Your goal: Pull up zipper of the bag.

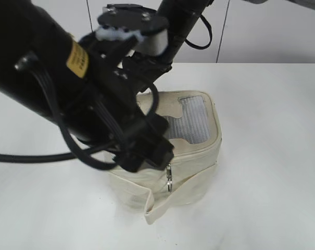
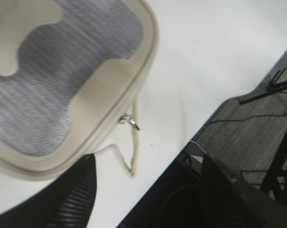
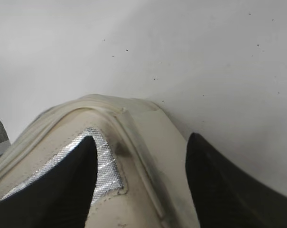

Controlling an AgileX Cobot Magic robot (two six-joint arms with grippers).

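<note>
On the white surface (image 1: 272, 156), near the middle of the exterior view, stands the bag (image 1: 191, 182), a small boxy cream thing with a silver-grey ribbed panel (image 1: 193, 125) on its lid and a loose cream strap (image 1: 162, 205) hanging round its body. Along the lid rim runs the zipper (image 1: 193, 152); a small silver slider (image 1: 169, 177) with a ring pull hangs at the front face of the bag, just below the rim.

Over the left part of the lid hovers the left end effector (image 1: 147, 151), at the end of a black arm that hides much of the bag's near left side. Its wrist view shows two dark fingers (image 2: 74, 199) spread wide with nothing between them; the lid corner, the slider and a piece of the strap lie beyond the fingertips, apart from them.

At the far side of the bag, the right end effector (image 3: 141, 180) straddles the lid's rear edge, its two dark fingers well apart, one over the ribbed panel and one off the bag's side. Whether either finger touches the lid cannot be told. In the exterior view it is hidden behind the left arm.
</note>
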